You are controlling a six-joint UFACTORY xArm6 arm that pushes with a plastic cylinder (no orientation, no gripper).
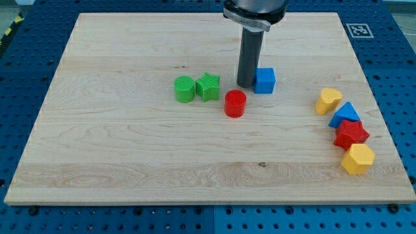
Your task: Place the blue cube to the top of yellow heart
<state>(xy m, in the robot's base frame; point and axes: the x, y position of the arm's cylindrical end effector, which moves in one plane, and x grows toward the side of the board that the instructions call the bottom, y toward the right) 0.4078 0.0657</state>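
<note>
My tip [246,85] (bare rod, no end effector to open/close) touches blue cube [264,80] left face, frame centre-top; yellow heart [328,101] right; cube looks light, rigid, slides easily — push faces centrally.

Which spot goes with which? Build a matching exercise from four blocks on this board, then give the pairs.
Things:
1. blue cube
2. yellow heart
3. green star
4. red cylinder

Places:
A. just to the view's right of the green cylinder
B. immediately to the view's right of my tip
C. below my tip, toward the view's bottom
D. top of the cluster at the view's right

Pairs: 1-B, 2-D, 3-A, 4-C
</note>
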